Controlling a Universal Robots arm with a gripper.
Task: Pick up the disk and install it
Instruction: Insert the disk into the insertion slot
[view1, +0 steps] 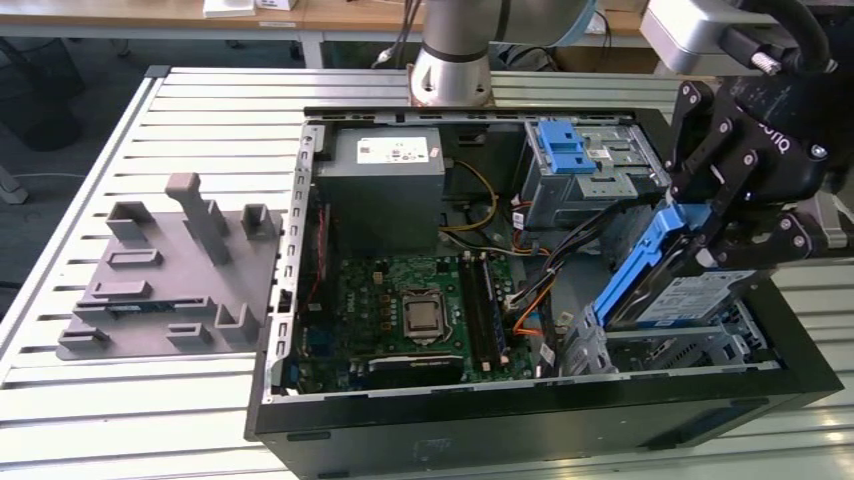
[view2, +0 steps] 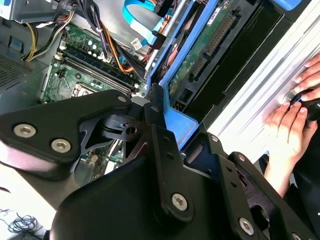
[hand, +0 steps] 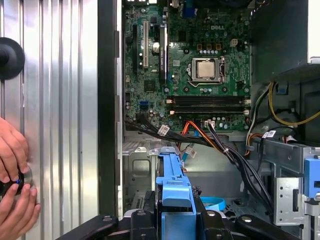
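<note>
Gripper, clamped on the disk, is holding it tilted just above the drive bay for insertion, which probably needs squaring up.

Lighting is bright, even and diffuse, from overhead. Exterior view: slatted table glares pale, nearly washed out. Inside of the case sits in shade, motherboard still readable. Black gripper shows little surface detail; the disk label catches light. Second wrist view: one corner is blown white. First wrist view: streaky reflections on the slats, soft shadows under the cables.
</note>
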